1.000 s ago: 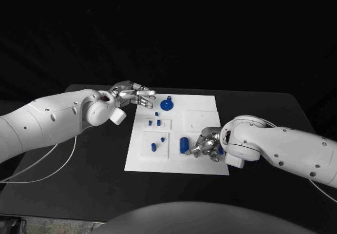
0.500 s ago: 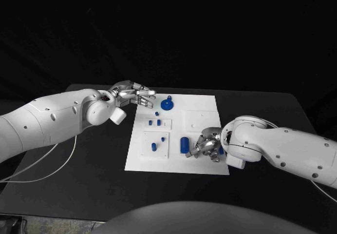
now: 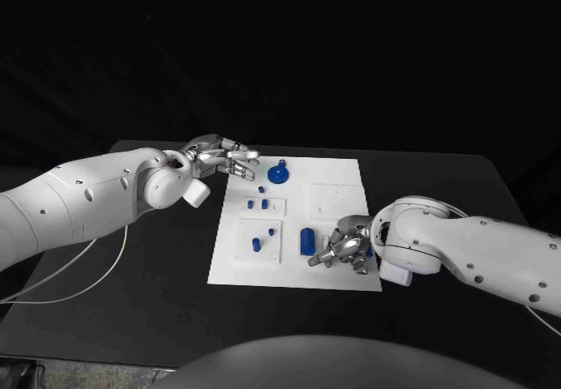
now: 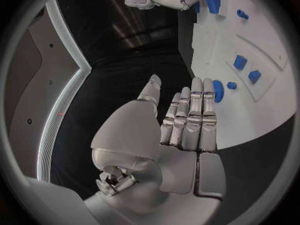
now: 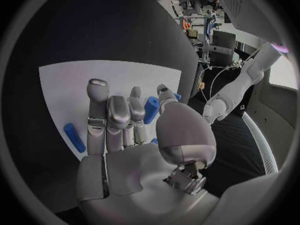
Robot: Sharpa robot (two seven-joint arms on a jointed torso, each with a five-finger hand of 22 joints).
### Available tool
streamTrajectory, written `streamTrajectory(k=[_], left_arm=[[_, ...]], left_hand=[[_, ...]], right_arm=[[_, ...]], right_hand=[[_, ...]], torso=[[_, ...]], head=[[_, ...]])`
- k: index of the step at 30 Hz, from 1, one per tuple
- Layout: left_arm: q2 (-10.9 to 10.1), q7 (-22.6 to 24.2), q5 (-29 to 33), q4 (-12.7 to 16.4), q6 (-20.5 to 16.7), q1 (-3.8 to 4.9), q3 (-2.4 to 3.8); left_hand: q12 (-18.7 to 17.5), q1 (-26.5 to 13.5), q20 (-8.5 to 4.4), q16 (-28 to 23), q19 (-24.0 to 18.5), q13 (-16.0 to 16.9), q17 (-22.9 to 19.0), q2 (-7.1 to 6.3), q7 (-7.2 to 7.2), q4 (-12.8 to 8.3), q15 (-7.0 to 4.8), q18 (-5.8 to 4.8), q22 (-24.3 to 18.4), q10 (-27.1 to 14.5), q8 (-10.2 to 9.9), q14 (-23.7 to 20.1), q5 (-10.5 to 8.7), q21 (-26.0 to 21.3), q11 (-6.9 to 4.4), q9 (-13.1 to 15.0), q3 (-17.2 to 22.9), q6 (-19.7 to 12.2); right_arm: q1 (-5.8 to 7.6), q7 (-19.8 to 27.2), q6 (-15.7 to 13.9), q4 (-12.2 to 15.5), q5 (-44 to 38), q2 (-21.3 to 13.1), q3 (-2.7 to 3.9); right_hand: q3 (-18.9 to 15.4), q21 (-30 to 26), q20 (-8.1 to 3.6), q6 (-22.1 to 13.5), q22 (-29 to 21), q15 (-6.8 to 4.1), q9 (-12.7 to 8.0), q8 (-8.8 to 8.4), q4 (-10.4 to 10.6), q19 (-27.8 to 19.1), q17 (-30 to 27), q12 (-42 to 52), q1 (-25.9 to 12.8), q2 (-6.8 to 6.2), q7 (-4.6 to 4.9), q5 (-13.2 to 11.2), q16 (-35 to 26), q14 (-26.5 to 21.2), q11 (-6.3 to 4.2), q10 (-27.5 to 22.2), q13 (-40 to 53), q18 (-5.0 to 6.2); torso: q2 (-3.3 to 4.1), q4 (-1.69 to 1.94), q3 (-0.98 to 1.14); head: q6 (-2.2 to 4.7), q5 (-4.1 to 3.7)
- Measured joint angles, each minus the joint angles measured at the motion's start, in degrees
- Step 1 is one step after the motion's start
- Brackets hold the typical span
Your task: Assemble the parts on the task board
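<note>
While left hand (image 3: 222, 159) hovers at task board (image 3: 339, 182) corner.

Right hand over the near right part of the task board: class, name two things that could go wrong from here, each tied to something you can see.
1. The right hand hovers well above the task board, with a blue cylinder just beside its fingers. A careless descent might knock the piece aside.
2. The left hand sits at the board's far left corner, close to the round blue part. A sweep could nudge the part or shift the board.
</note>
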Motion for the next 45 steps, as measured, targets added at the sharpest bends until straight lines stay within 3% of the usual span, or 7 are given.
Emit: streamTrajectory(k=[4, 6, 11, 19, 27, 35, 45], left_arm=[[0.1, 0.0, 0.0, 0.0, 0.0, 0.0, 0.0], [0.1, 0.0, 0.0, -0.1, 0.1, 0.0, 0.0], [0.1, 0.0, 0.0, -0.1, 0.1, 0.0, -0.01], [0.1, 0.0, 0.0, -0.1, 0.1, 0.0, -0.01], [0.1, -0.1, 0.0, -0.2, 0.2, 0.0, -0.02], [0.1, -0.1, 0.0, -0.2, 0.3, 0.0, -0.02], [0.1, -0.2, -0.1, -0.3, 0.4, 0.0, -0.03]], left_hand=[[0.0, 0.0, 0.0, 0.0, 0.0, 0.0, 0.0, 0.0, 0.0, 0.0, 0.0, 0.0, 0.0, 0.0, 0.0, 0.0, 0.0, 0.0, 0.0, 0.0, 0.0, 0.0], [0.0, 0.0, 0.0, 0.0, 0.0, 0.0, 0.0, 0.0, 0.0, 0.0, 0.0, 0.01, 0.0, 0.0, 0.0, 0.0, 0.0, 0.0, 0.0, 0.0, 0.0, 0.0], [0.0, 0.0, 0.0, 0.0, 0.0, 0.0, 0.0, 0.0, 0.0, 0.0, 0.0, 0.0, 0.0, 0.0, 0.0, 0.0, 0.0, 0.0, 0.0, 0.0, 0.0, 0.0], [0.0, 0.0, 0.0, 0.0, 0.0, 0.0, 0.0, 0.0, 0.0, 0.0, 0.0, 0.01, 0.0, 0.0, 0.0, 0.0, 0.0, 0.0, 0.0, 0.0, 0.0, 0.0], [0.0, 0.0, 0.0, 0.0, 0.0, 0.0, 0.0, 0.0, 0.0, 0.0, 0.0, 0.0, 0.0, 0.0, 0.0, 0.0, 0.0, 0.0, 0.0, 0.0, 0.0, 0.0], [0.0, 0.0, 0.0, 0.0, 0.0, 0.0, 0.0, 0.0, 0.0, 0.0, 0.0, 0.01, 0.0, 0.0, 0.0, 0.0, 0.0, 0.0, 0.0, 0.0, 0.0, 0.0], [0.0, 0.0, 0.0, 0.0, 0.0, 0.0, 0.0, 0.0, 0.0, 0.0, 0.0, 0.0, 0.0, 0.0, 0.0, 0.0, 0.0, 0.0, 0.0, 0.0, 0.0, 0.0]], right_arm=[[0.0, 0.1, 0.0, 0.0, 0.0, -0.1, 0.0], [0.0, 0.2, -0.1, 0.0, 0.0, -0.1, 0.0], [-0.01, 0.2, -0.4, -0.1, 0.0, -0.1, 0.0], [-0.01, 0.2, -0.9, -0.3, 0.0, 0.0, 0.01], [-0.01, 0.1, -1.0, -0.5, 0.0, 0.3, 0.01], [-0.01, -0.1, -0.9, -0.7, 0.0, 0.7, 0.01], [0.01, -0.2, -0.8, -1.0, 0.1, 1.0, 0.04]], right_hand=[[-2.0, 0.1, 0.0, 0.0, 0.0, 0.0, 0.0, 0.0, 0.6, 0.0, 0.0, 0.0, -0.5, 1.31, 0.0, 0.2, 0.0, 0.0, 0.0, 0.0, 0.0, 0.0], [-5.1, 0.1, 0.0, 0.0, 0.0, -0.06, 0.0, 0.0, 1.1, 0.0, 0.0, 0.0, -0.9, 3.06, 0.0, 0.3, 0.0, 0.1, -0.06, 0.1, 0.0, 0.0], [-8.8, 0.1, 0.0, 0.0, 0.0, -0.14, 0.0, 0.0, 4.1, 0.0, 0.0, 0.0, -2.8, 5.91, 0.0, -3.9, 0.0, 0.2, -0.21, 0.2, 0.0, 0.0], [-9.4, 0.1, 0.0, 0.0, -0.1, -0.14, 0.0, 0.0, 7.4, 0.0, 0.0, 0.0, -3.0, 6.74, 0.0, -5.6, 0.0, 0.1, -0.21, 0.2, 0.0, 0.0], [-9.2, 0.3, 0.0, 0.0, -0.1, -0.14, 0.0, 0.0, 7.7, 0.0, 0.0, 0.0, -2.6, 7.16, 0.0, -5.5, 0.0, 0.1, -0.21, 0.2, 0.0, 0.0], [-8.0, 0.3, 0.0, 0.2, -0.1, -0.13, 0.0, 0.0, 6.7, 0.0, -0.1, 0.0, -0.5, 10.77, -0.19, 5.0, 0.0, 0.1, -0.21, 0.2, 0.0, 0.0], [-6.9, 0.3, 0.0, 0.2, -0.1, -0.33, 0.0, 0.02, 6.4, 0.0, -0.1, 0.0, 0.4, 11.63, -0.19, 12.3, 0.0, -0.1, -0.21, 0.2, 0.0, 0.0]], torso=[[0.0, 0.01, -0.04], [-0.01, 0.01, -0.04], [0.0, 0.04, -0.04], [0.01, 0.05, -0.04], [0.01, 0.05, -0.07], [-0.01, 0.07, -0.08], [0.0, 0.04, -0.08]], head=[[0.1, 0.03], [0.11, 0.03], [0.13, 0.01], [0.03, -0.01], [-0.06, -0.01], [-0.14, -0.07], [-0.15, -0.02]])
